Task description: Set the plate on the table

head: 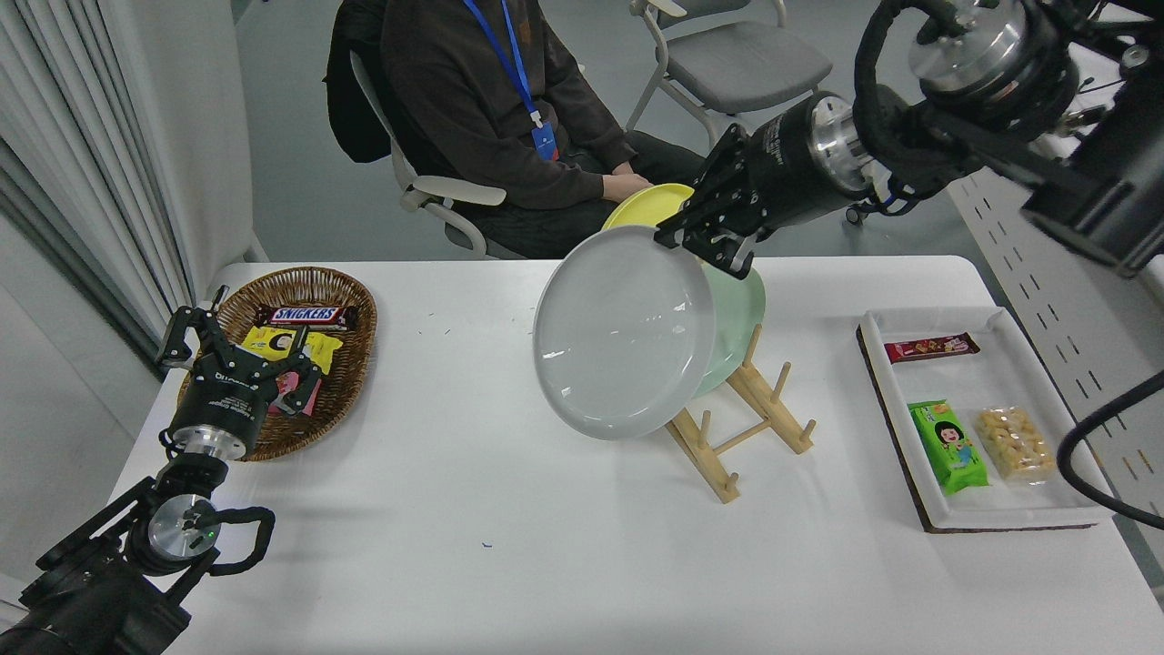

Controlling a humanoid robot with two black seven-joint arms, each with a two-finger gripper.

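The pale grey plate (623, 332) hangs tilted in the air above the white table (509, 473), its hollow side facing the camera. My right gripper (705, 247) is shut on the plate's upper right rim. The plate covers part of the wooden rack (727, 428) behind it. A mint green plate (738, 318) and a yellow plate (647, 202) still stand in the rack. My left gripper (238, 350) stays parked at the lower left, over a wicker basket, with its fingers spread open.
The wicker basket (341, 382) with snack packets sits at the table's left. A white tray (1000, 509) with snacks lies at the right. A person sits on a chair beyond the far edge, hands (627, 186) in the lap.
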